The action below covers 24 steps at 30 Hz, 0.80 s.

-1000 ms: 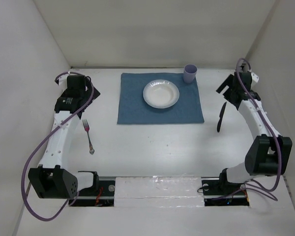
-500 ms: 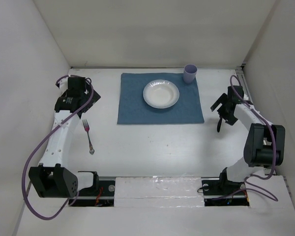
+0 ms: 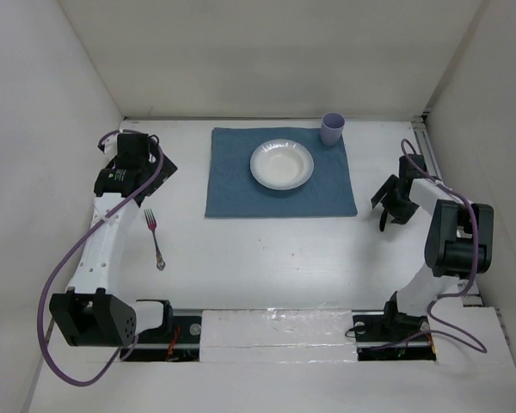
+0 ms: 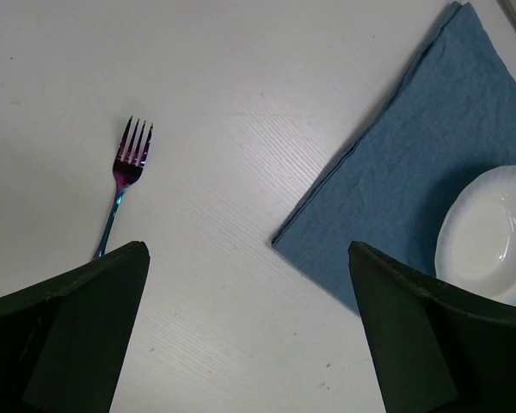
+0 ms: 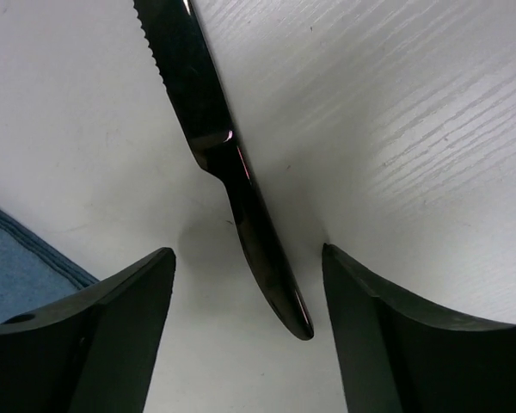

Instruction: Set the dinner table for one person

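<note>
The white dinner table [image 3: 267, 258] carries a blue placemat [image 3: 241, 185] with a white plate [image 3: 281, 164] on it and a purple cup [image 3: 332, 129] at its far right corner. A fork [image 3: 155, 237] lies on the left. A black knife [image 5: 228, 163] lies on the table right of the placemat, mostly hidden under the arm in the top view. My right gripper [image 5: 249, 344] is open and low over it, its fingers [image 5: 112, 335] on either side of the handle end without touching. My left gripper [image 4: 249, 344] is open and empty, up above the table between the fork [image 4: 125, 181] and the placemat [image 4: 430, 155].
White walls enclose the table on the left, back and right. The arm bases and a mounting rail [image 3: 275, 327] run along the near edge. The right arm's elbow [image 3: 456, 241] stands near the right wall.
My right gripper has swung from the far right toward the near side and come down over the knife's handle. The left arm, fork, plate and cup have not moved.
</note>
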Motion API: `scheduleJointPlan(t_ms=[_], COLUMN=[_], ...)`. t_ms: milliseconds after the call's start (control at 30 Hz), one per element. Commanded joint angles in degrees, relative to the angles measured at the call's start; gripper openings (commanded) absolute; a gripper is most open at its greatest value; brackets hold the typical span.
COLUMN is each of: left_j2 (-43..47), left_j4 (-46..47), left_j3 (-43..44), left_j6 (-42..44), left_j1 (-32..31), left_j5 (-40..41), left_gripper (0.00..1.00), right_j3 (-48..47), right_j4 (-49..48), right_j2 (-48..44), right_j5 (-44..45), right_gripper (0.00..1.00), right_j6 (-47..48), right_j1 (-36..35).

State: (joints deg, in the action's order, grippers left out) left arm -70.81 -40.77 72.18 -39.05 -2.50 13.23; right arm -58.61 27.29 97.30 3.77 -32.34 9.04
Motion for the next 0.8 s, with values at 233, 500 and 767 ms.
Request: scheduleJointPlan(t_ms=[233, 500, 767], left_j2=[2.9, 2.9, 4.5], left_j4=[0.0, 0.5, 2.3], left_j3=[2.5, 2.0, 0.3], left_j6=[0.6, 1.2, 2.3], left_j1=[0.4, 0.4, 0.4], left_j5=[0.0, 0.0, -1.0], left_gripper=[1.0, 1.0, 1.0], right_j3=[-3.4, -4.4, -3.3], right_j4=[6.1, 6.1, 2.9], right_j2=[9.0, 13.3, 7.5], right_j5=[0.2, -3.0, -1.3], right_gripper=[0.5, 0.13, 0.0], right_j6=[3.4, 5.8, 5.9], right_j1=[-0.2, -1.7, -3.0])
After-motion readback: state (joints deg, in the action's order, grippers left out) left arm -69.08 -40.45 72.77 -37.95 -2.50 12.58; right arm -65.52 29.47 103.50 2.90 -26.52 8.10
